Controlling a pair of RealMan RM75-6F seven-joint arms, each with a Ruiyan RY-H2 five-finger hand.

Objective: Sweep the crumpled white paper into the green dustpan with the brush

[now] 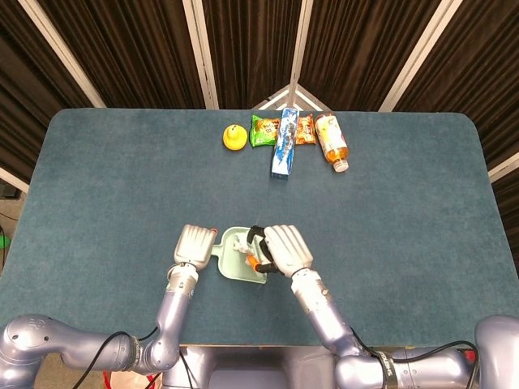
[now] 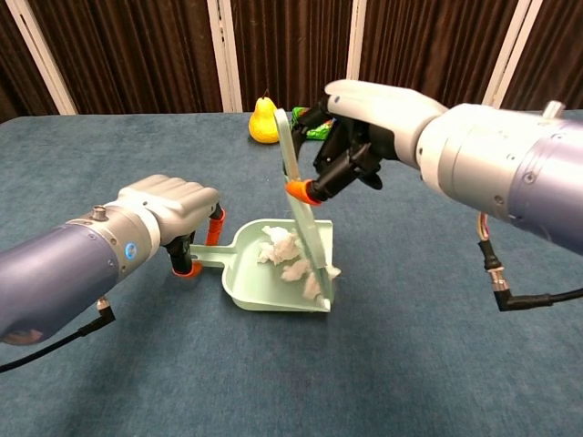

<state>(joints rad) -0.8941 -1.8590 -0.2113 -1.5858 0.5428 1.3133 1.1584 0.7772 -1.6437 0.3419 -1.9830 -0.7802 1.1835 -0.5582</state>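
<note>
The green dustpan (image 2: 257,284) (image 1: 237,267) lies on the blue table, and my left hand (image 2: 171,208) (image 1: 195,244) grips its handle. Crumpled white paper (image 2: 284,252) lies inside the pan in a few lumps. My right hand (image 2: 369,127) (image 1: 285,248) holds the pale green brush (image 2: 305,232) by its handle, nearly upright. The bristles stand at the pan's open right edge, touching the paper. In the head view the right hand hides most of the brush and paper.
Along the table's far side lie a yellow pear (image 1: 234,137), snack packets (image 1: 263,130), a blue box (image 1: 284,143) and a bottle (image 1: 332,140) on its side. The near table edge runs just behind both forearms.
</note>
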